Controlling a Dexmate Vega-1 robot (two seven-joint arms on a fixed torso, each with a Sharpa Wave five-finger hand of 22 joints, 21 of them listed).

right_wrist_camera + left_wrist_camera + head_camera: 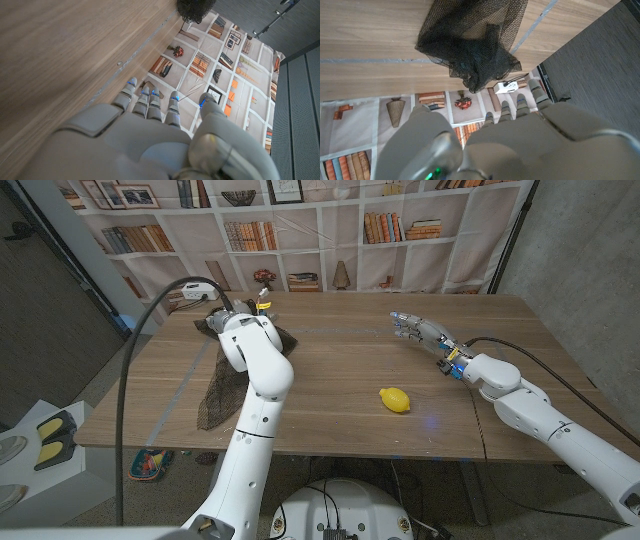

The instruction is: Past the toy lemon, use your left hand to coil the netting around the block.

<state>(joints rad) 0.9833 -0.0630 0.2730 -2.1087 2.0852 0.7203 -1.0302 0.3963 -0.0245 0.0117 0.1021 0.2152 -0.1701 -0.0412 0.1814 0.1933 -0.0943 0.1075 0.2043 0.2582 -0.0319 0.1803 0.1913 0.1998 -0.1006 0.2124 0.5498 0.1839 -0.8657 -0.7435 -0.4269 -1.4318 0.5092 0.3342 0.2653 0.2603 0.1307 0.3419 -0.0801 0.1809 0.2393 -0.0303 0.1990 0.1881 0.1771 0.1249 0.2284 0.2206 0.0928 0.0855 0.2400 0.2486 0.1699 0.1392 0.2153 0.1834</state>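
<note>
The dark netting lies bunched at the table's far left and trails toward the front edge; it also shows in the left wrist view and the right wrist view. A darker lump inside it may be the block; I cannot tell. My left hand hovers at the netting's far end, mostly hidden by its forearm. Its fingers reach out straight beside the netting and hold nothing. The yellow toy lemon sits near the front middle. My right hand is held over the table's right part, fingers spread.
The wooden table has a pale line running across it. A small yellow tag is on my left wrist near the netting. A black cable arcs over the table's left corner. A bookshelf backdrop hangs behind.
</note>
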